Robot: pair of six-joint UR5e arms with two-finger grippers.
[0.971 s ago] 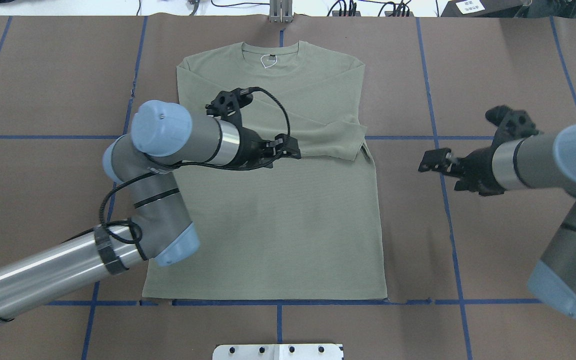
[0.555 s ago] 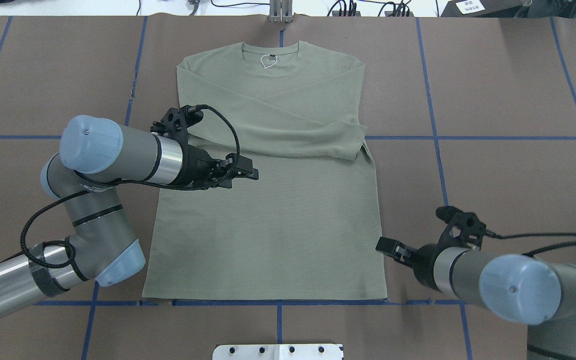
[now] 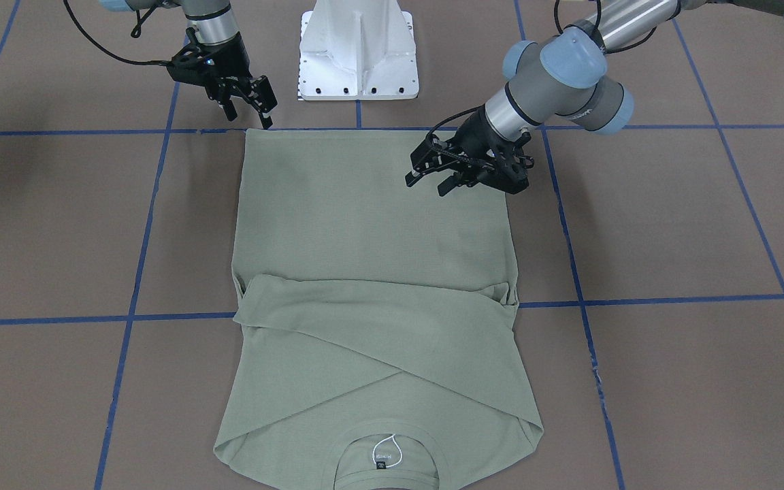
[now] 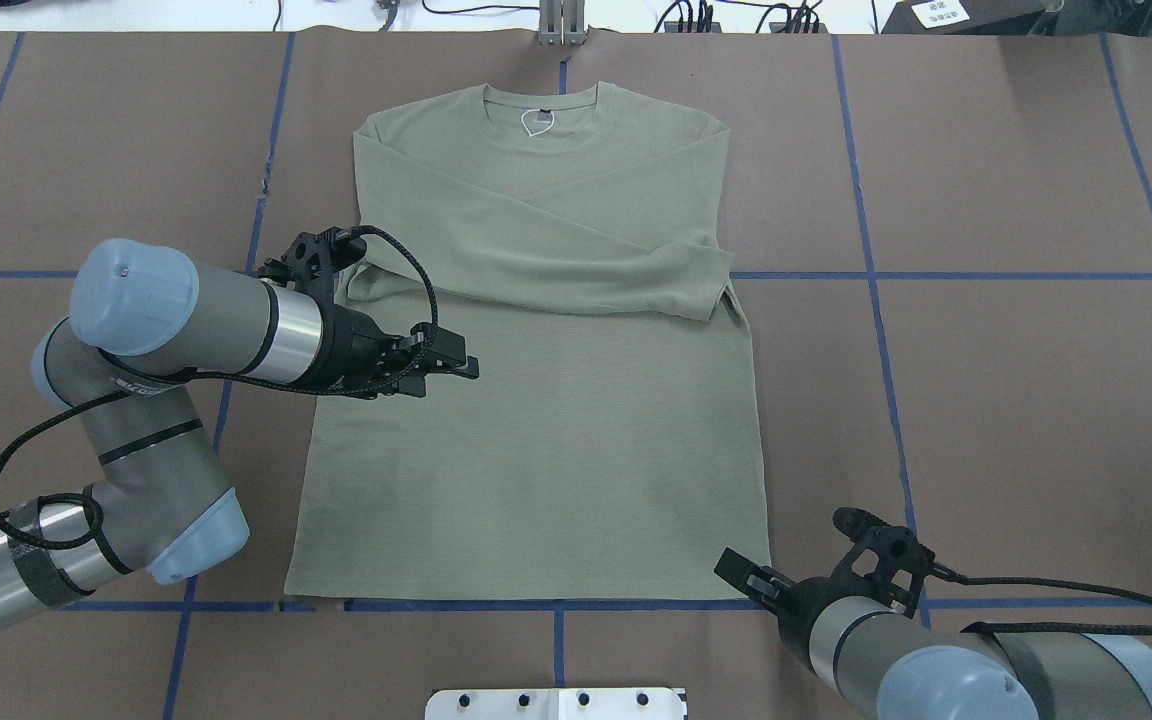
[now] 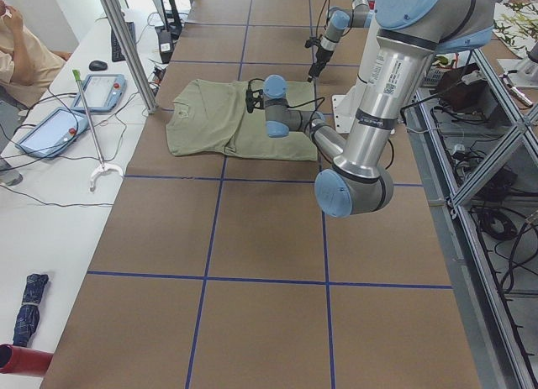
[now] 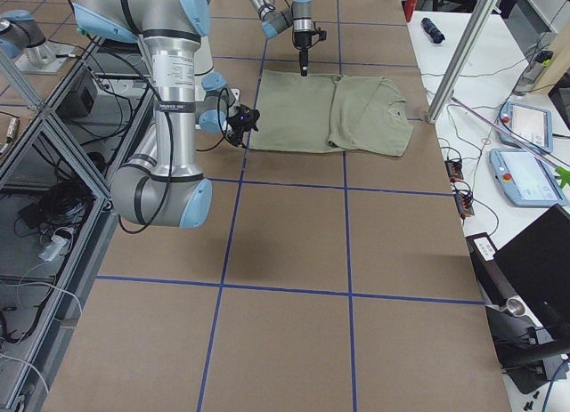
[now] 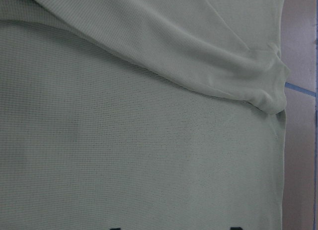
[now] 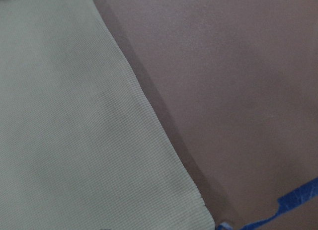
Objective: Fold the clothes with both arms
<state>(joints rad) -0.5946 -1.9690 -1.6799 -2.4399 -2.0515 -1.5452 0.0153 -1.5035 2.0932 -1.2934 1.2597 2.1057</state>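
The sage-green shirt [image 4: 536, 450] lies flat on the brown table, collar away from the robot, with both sleeves folded across its chest [image 3: 378, 333]. My left gripper [image 4: 461, 370] hovers open over the body's left side, just below the folded sleeve cuff [image 7: 268, 91]; it also shows in the front-facing view as the gripper on the right. My right gripper [image 4: 741, 575] stands open at the near right hem corner [image 8: 206, 215], and the right gripper [image 3: 249, 117] sits just off the cloth there. Neither holds anything.
The white pedestal base [image 3: 358, 47] stands right behind the hem. Blue tape lines [image 4: 876, 275] grid the table. In the exterior left view a side bench [image 5: 50, 128] carries tablets and cables, and a person sits at it.
My left gripper drew back from the folded sleeve, left and toward the robot. The right arm swung from the table's right middle down to the shirt's near right hem corner.
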